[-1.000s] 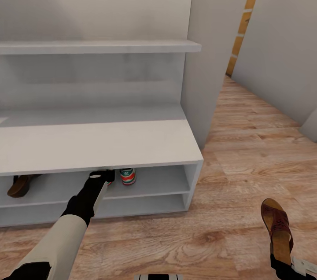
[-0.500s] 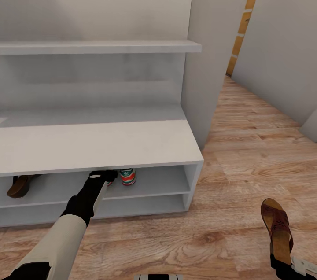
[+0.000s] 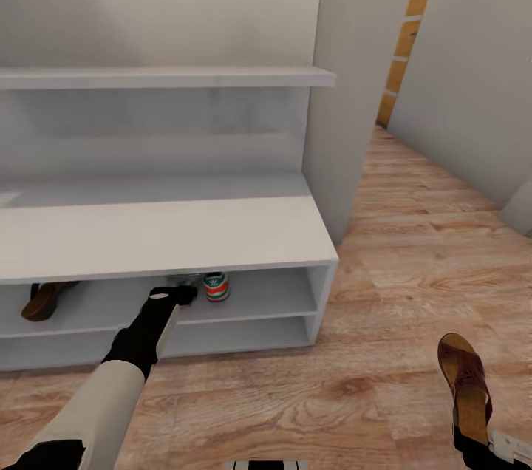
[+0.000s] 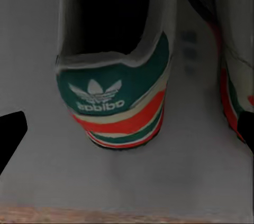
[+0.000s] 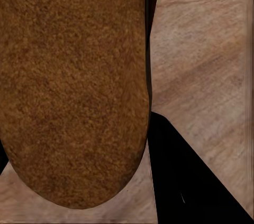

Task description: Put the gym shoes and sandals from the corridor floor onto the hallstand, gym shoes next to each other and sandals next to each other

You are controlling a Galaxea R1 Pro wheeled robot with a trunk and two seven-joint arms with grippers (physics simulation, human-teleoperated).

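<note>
Left wrist view: gym shoe (image 4: 114, 97) heel reads "adidas".

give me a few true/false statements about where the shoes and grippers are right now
1. A gym shoe sits on the upper open shelf of the hallstand. True.
2. The left gripper is clamped on that shoe. False: in the left wrist view its fingertips stand apart, clear of the heel.
3. A sandal lies on the same shelf, toward the left end. True.
4. The other sandal is on the bench top. False: it is at the right gripper, over the corridor floor.
</note>
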